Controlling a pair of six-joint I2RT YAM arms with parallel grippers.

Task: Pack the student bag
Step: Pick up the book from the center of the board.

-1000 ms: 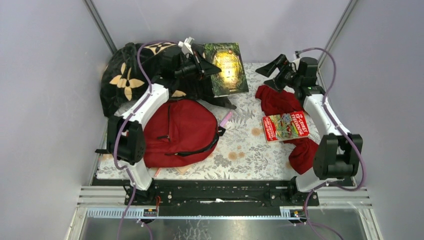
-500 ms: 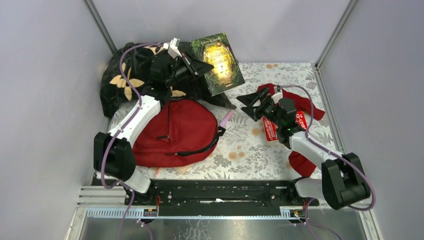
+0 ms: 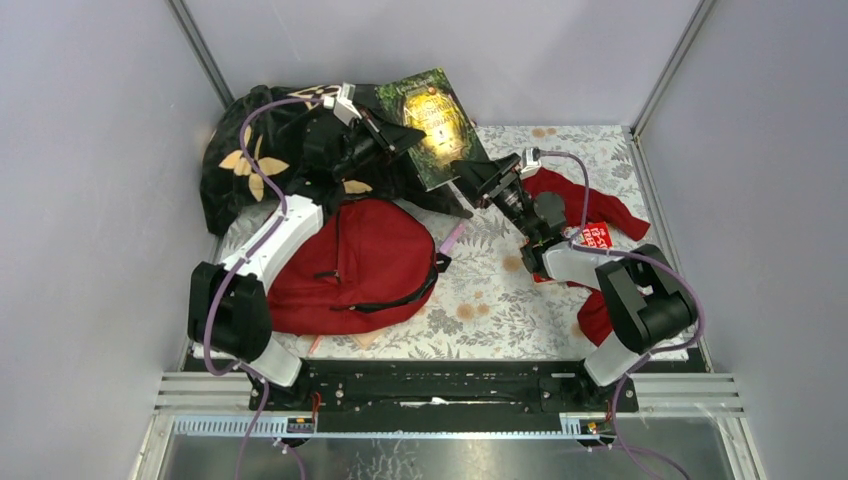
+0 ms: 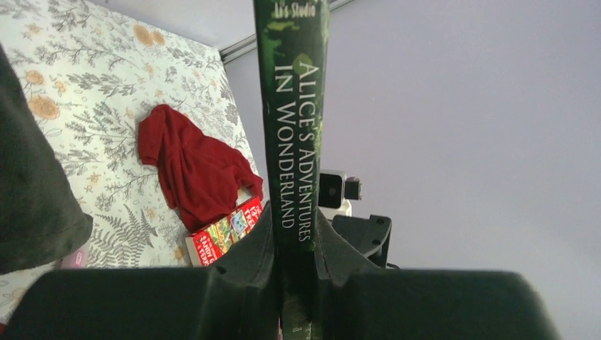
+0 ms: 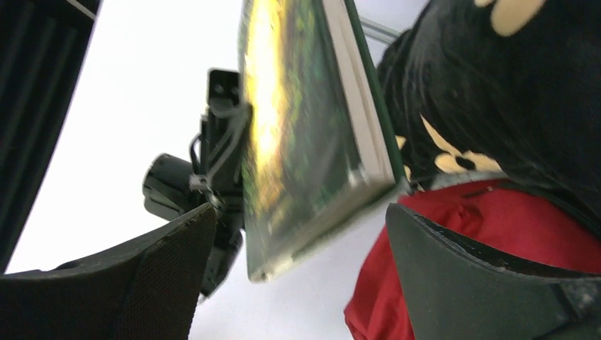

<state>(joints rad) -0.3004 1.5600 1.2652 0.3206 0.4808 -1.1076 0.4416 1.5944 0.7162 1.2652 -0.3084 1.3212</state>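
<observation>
L hand (image 3: 385, 130) is gripping the green book (image 3: 435, 125) aloft, R hand (image 3: 478, 180) is gaping beside it, bag is waiting below.

L hand is pinching the book's spine edge, jaws nearly closed on it, book tilting above the far worktop (image 3: 490, 290). R hand is standing fully open, holding nothing, fingers (image 5: 170, 269) flanking the book's free corner w/o touching. Student bag (image 3: 355, 262) is lying flat at near-left, directly under the L arm and nearer it than the R; long axis is running roughly across the worktop, black blanket (image 3: 250, 160) just behind. Zips are looking closed, so prob. the bag needs opening first. Red garment (image 3: 590, 205) and small red book (image 3: 597, 235) are lying under the R arm.
</observation>
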